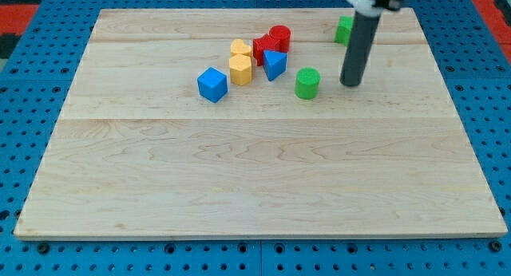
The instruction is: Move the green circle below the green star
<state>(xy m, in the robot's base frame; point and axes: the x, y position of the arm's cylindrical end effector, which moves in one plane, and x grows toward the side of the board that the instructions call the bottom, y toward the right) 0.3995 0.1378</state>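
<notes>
Since the green circle (306,82) is a short, stiff cylinder resting flat on the smooth wooden table top (255,172), it is judged to be light and rigid, likely to slide readily when pushed and unlikely to deform or break. Because its wall is round, it is expected to slip sideways off the rod unless contact is made squarely in line with its middle; no hold can be taken, as only pushing is possible. It stands in the upper middle of the board, apart from the other blocks.

My tip (350,84) is set down just to the view's right of the green circle, close but with a small gap, so no contact is seen. The tool is a plain dark rod with nothing to spread or press together, and nothing is pinched by it.

The green star (343,29) is partly hidden behind the rod near the view's top edge, above and to the right of the circle; its shape can hardly be made out.

To the view's left a cluster is seen: a red cylinder (279,37), a second red block (263,48), a blue triangle-like block (275,64), a yellow hexagonal block, a yellow heart-shaped block, and a blue cube (212,84) lower left.

No brands, labels or writing can be read anywhere.
</notes>
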